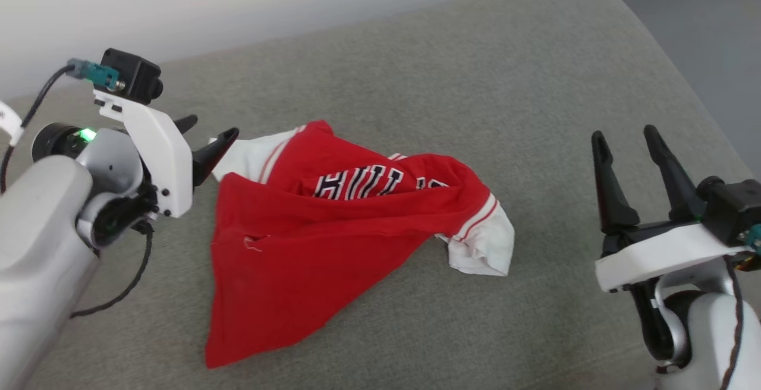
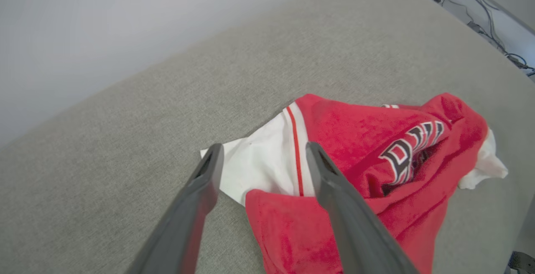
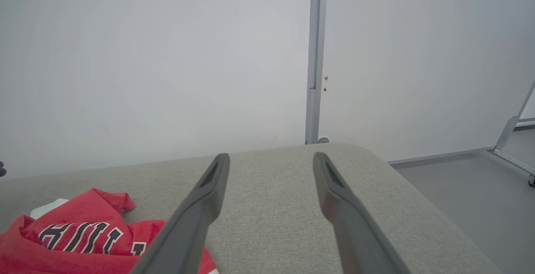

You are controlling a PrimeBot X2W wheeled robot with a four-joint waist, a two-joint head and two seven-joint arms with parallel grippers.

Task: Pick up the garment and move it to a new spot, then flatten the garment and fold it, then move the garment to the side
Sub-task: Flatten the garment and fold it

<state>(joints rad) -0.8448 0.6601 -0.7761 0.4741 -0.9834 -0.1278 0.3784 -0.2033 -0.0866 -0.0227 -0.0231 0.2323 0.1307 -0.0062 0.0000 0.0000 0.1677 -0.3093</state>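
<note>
The garment (image 1: 333, 223), a red jersey with white sleeve ends and black-and-white lettering, lies crumpled in the middle of the grey cushion (image 1: 475, 69). My left gripper (image 1: 208, 131) is open at the garment's left end, its fingers either side of the white sleeve (image 2: 263, 167), with nothing gripped. The right gripper (image 1: 624, 134) stands open and empty well to the right of the garment, fingers pointing up the head view. In the right wrist view the garment (image 3: 83, 236) shows at lower left, left of the right gripper (image 3: 271, 157).
The grey cushion slopes off at its rounded right edge (image 1: 701, 98) to a grey floor (image 3: 472, 194). A pale wall (image 3: 167, 57) with a metal post (image 3: 315, 57) stands behind. Bare cushion lies between the garment and the right gripper.
</note>
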